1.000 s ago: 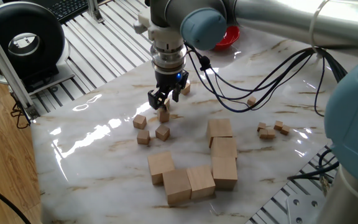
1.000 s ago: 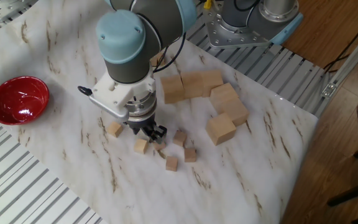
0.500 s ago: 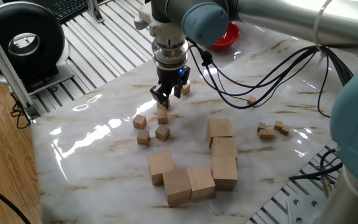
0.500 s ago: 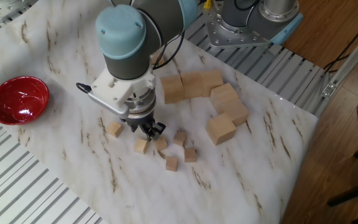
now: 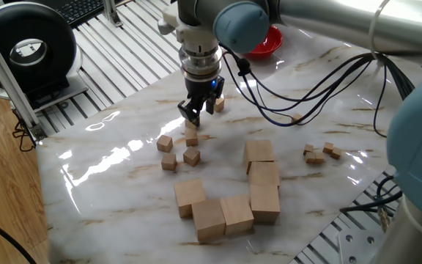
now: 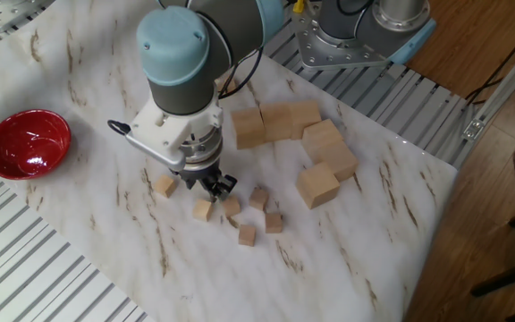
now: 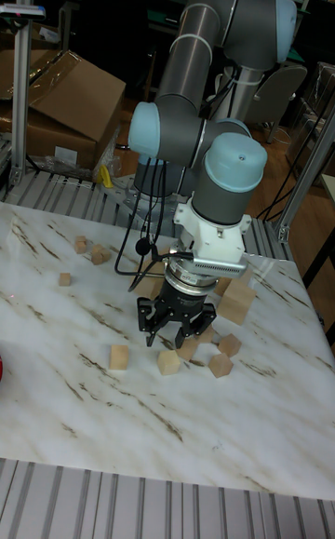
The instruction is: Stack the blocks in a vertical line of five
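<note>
Gripper: the gripper (image 5: 191, 114) hangs over the marble table (image 5: 108, 183) left of centre in one fixed view, fingers apart, tips just above the nearest small block (image 5: 191, 137); nothing is held between them

Blocks near the gripper: five small blocks sit as a loose cluster below it, the nearest one plus others at (image 5: 165, 142), (image 5: 168, 162) and (image 5: 191, 155), all flat on the table, none stacked

Sixth block: a lone small block (image 5: 218, 105) lies just right of the gripper in one fixed view

Other fixed view: shows the cluster from the far side, with one block (image 6: 204, 209) just under the gripper (image 6: 215, 188) and the lone block (image 6: 164, 186) to its left; the red bowl (image 6: 25, 143) is at the left edge

Tall fixed view: looks straight into the spread fingers of the gripper (image 7: 174, 329), which reveals the gap between them more plainly than either side view; the lone block (image 7: 118, 357) sits left of it

Large cubes: a group of large cubes (image 5: 226, 205) lies in the lower centre of one fixed view, well apart from the cluster

Tiny cubes: several tiny cubes (image 5: 319, 152) lie at the right

Change since a second ago: the gripper has risen slightly off the nearest block and shifted a little toward the top of the frame; the blocks lie where they were
</note>
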Available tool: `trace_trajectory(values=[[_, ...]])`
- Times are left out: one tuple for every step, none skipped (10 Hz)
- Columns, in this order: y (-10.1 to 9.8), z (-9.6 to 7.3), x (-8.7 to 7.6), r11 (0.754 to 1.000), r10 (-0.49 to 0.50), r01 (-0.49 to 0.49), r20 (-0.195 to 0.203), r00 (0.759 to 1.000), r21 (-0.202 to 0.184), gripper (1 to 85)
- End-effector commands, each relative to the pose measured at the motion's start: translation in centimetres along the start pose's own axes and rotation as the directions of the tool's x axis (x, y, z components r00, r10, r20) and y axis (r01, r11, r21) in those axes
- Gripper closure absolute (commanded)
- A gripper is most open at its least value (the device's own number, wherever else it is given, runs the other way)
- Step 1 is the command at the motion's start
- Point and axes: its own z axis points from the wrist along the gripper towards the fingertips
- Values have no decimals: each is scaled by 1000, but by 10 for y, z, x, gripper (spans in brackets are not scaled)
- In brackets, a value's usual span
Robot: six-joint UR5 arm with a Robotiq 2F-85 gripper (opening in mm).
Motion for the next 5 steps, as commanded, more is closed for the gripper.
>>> trace_trajectory(values=[[3,1,-4,1000,-20,20,10,1000,-12,330],[3,2,-4,1000,-21,21,7,1000,-14,327],[3,4,-5,1000,-23,23,7,1000,-13,320],[3,6,-6,1000,-24,24,11,1000,-9,320],[4,7,-4,1000,-26,26,11,1000,-8,317]])
